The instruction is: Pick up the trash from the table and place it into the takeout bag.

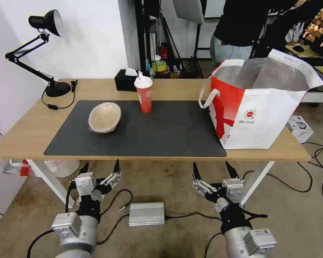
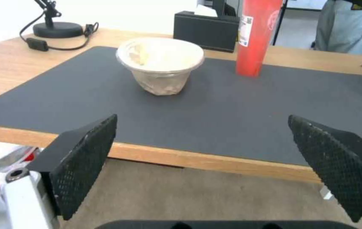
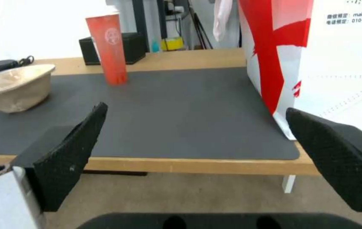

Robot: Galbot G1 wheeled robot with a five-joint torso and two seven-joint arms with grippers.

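Both grippers, left [image 1: 99,169] and right [image 1: 212,170], hang spread below the table's [image 1: 25,132] near edge; the pulp bowl [image 1: 104,117] looks light and crushable, best pinched at its rim

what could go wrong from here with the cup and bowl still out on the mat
The red cup is tall, narrow and upright, so a sideways nudge from either hand could tip it.

The beige bowl sits tilted and may rock or slide when gripped.

The takeout bag has soft walls and a loose strap hanging outside; a load brought in low could catch the rim.
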